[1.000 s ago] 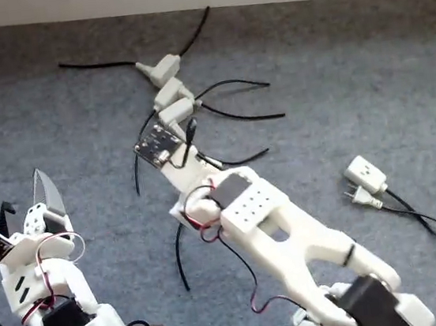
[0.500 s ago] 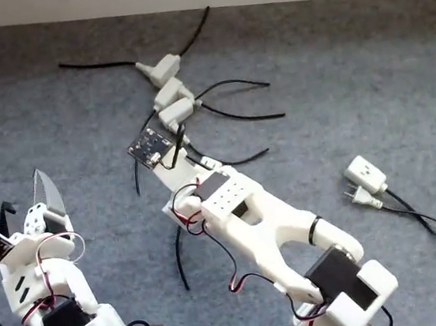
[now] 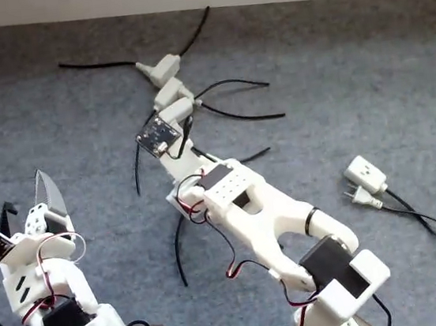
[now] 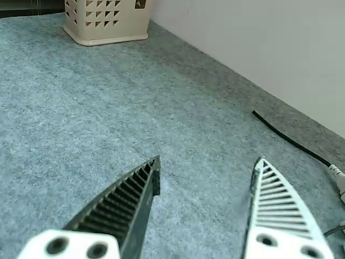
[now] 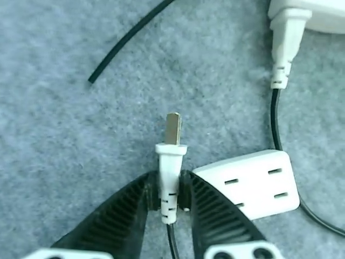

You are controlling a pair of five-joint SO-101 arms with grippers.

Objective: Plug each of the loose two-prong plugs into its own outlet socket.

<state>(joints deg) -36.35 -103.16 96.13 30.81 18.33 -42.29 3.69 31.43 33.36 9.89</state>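
1. Grey carpet (image 3: 366,73): flat under the socket block (image 5: 249,183) and everything around it.
2. Right arm (image 3: 273,220): stretched low over the carpet toward the socket block, ending just short of it.
3. Left arm (image 3: 53,310): well apart from the socket block, beyond the right arm.
4. Left gripper (image 4: 209,162): fingers spread wide with nothing between them, over bare carpet, far from the socket block.
5. Right gripper (image 5: 168,182): just beside the socket block, fingers pinching a held plug by its white body.
6. Second block (image 5: 312,13): past the socket block, with a seated plug (image 5: 284,38) pushed into it and a black cord (image 5: 276,121) trailing back alongside the socket block.
7. Small outlet (image 3: 365,173): on the carpet, well apart from the socket block, across the right arm.
8. Loose plug (image 3: 363,197): lying just beside that small outlet, not inserted, equally far from the socket block.
9. Held plug (image 5: 171,159): in line with the fingers, prongs pointing away from the gripper, just beside the socket block and outside its slots.
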